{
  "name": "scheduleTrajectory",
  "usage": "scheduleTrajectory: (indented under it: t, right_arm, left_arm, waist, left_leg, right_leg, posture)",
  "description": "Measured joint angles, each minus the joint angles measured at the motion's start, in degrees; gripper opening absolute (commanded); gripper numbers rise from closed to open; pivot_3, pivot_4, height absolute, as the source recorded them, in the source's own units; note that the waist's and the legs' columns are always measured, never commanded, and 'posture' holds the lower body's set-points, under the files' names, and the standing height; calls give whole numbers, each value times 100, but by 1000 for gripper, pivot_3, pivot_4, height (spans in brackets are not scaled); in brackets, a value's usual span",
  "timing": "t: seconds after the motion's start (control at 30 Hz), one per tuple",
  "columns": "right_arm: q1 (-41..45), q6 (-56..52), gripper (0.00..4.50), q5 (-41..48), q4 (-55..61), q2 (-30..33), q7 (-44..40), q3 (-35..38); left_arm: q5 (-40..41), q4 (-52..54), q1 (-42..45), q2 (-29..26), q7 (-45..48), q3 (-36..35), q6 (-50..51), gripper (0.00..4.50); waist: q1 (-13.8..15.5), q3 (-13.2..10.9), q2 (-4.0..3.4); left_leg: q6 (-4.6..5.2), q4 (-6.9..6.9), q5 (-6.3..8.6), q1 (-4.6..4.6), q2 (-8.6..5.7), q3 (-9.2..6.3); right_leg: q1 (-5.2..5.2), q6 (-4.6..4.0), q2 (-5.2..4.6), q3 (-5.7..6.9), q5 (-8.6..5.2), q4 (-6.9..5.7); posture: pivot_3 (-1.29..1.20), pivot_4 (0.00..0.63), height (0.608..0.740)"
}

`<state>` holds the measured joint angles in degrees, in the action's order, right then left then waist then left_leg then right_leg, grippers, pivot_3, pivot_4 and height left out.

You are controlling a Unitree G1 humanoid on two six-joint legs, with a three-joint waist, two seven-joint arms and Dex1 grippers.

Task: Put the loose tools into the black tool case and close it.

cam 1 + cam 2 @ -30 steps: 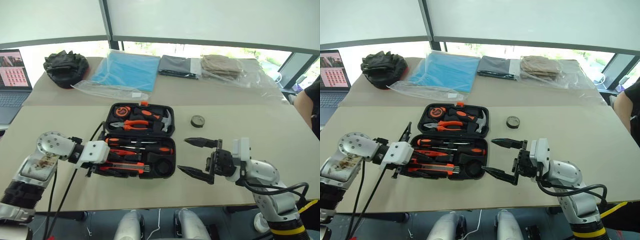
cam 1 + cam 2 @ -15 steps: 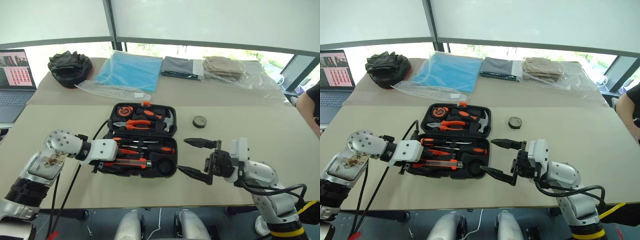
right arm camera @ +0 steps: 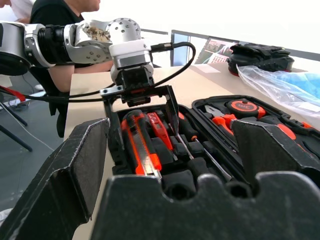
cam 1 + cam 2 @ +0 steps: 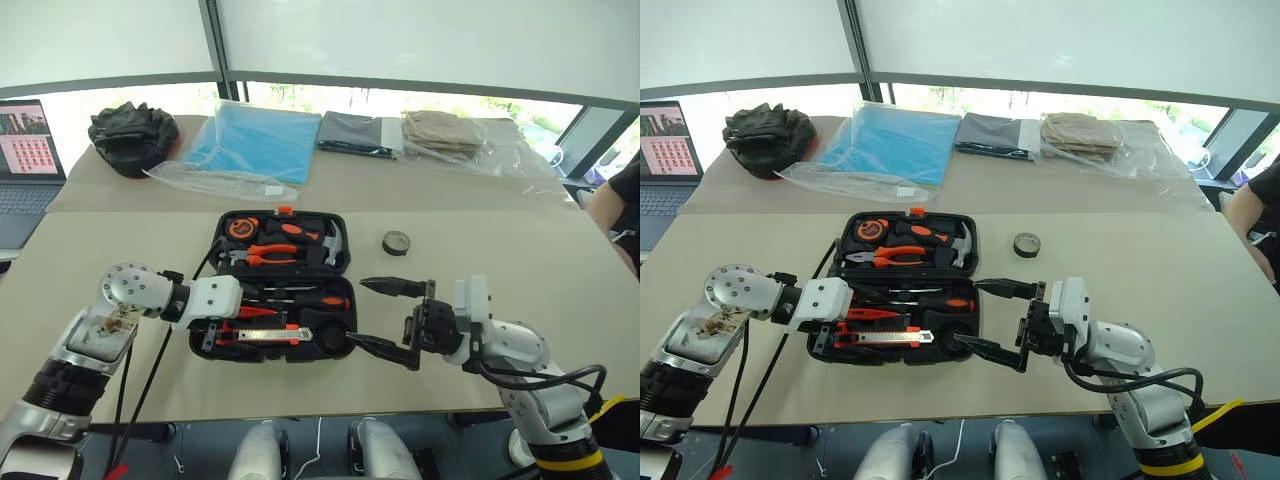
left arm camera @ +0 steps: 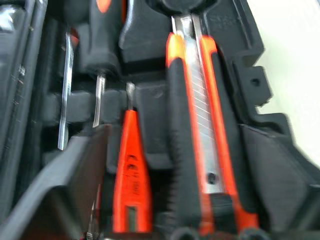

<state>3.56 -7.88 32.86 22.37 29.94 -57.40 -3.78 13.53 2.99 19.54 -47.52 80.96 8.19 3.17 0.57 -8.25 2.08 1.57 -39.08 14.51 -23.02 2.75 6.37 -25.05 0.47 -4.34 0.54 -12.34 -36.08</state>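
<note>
The black tool case (image 4: 346, 262) lies open at mid-table. Its near half holds two long screwdrivers (image 4: 305, 297), the utility knife (image 5: 192, 125) and the small slim orange screwdriver (image 5: 131, 175), each lying in a moulded slot. My left gripper (image 4: 232, 318) hovers low over the case's left end, open, its fingers (image 5: 65, 190) straddling the slim screwdriver and the knife without holding either. My right gripper (image 4: 357, 312) is open at the case's right end, with its lower finger tip over the round recess. The small black tape roll (image 4: 397, 242) lies on the table behind my right gripper.
Pliers (image 4: 262, 254), a hammer and a tape measure sit in the lid half. At the back are a laptop (image 4: 25, 150), a black fabric bundle (image 4: 130, 135), a blue bag (image 4: 255, 140) and folded cloths (image 4: 440, 130). A person (image 4: 620, 205) is at the right edge.
My left gripper has moved right over the case's left end and its fingers have spread wider. The right gripper has moved slightly left, still open.
</note>
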Motion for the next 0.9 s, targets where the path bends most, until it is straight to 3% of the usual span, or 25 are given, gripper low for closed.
scheduleTrajectory:
  t: [0.17, 0.27, 0.3, 0.6, 0.9]
  right_arm:
    - [36, 1, 4500, -13, -169, -7, -87, -7]
    - [36, 5, 4500, -31, -262, -26, -116, -6]
    - [36, 6, 4500, -51, -274, -43, -117, -7]
    - [65, 59, 4500, -235, -313, -212, -116, -34]
    - [141, 109, 4500, -281, -362, -230, -105, -31]
  left_arm:
    - [1033, 213, 11, 23, 133, -493, 665, 4487]
    - [1121, 164, -5, -83, 226, -648, 601, 3850]
    - [1111, 96, -14, -52, 224, -676, 513, 3335]
    - [511, -755, -536, 261, 181, -433, -567, 61]
    - [319, -749, -467, 261, -36, -339, -626, 61]
  waist:
    - [5, 0, 1]
    - [3, 0, 0]
    - [4, 0, 0]
    - [12, 0, 3]
    - [30, 1, 1]
  left_leg:
    - [0, -12, 0, -4, 0, -7]
    - [-1, -12, -1, 3, 0, -5]
    - [-1, -12, -1, 4, 0, -5]
    - [-3, -13, -2, 0, 2, 0]
    - [-3, -13, -2, 30, 3, 0]
  right_leg:
    - [1, 1, 2, 5, 1, -4]
    - [3, 0, 3, 4, 0, -7]
    - [4, 0, 3, 4, 0, -7]
    - [3, -2, 2, 9, 1, -7]
    - [35, 0, -3, 10, 2, -7]
  posture:
    - [0, 150, 740]
    - [0, 150, 740]
    - [0, 150, 740]
    - [0, 150, 740]
    - [0, 150, 740]
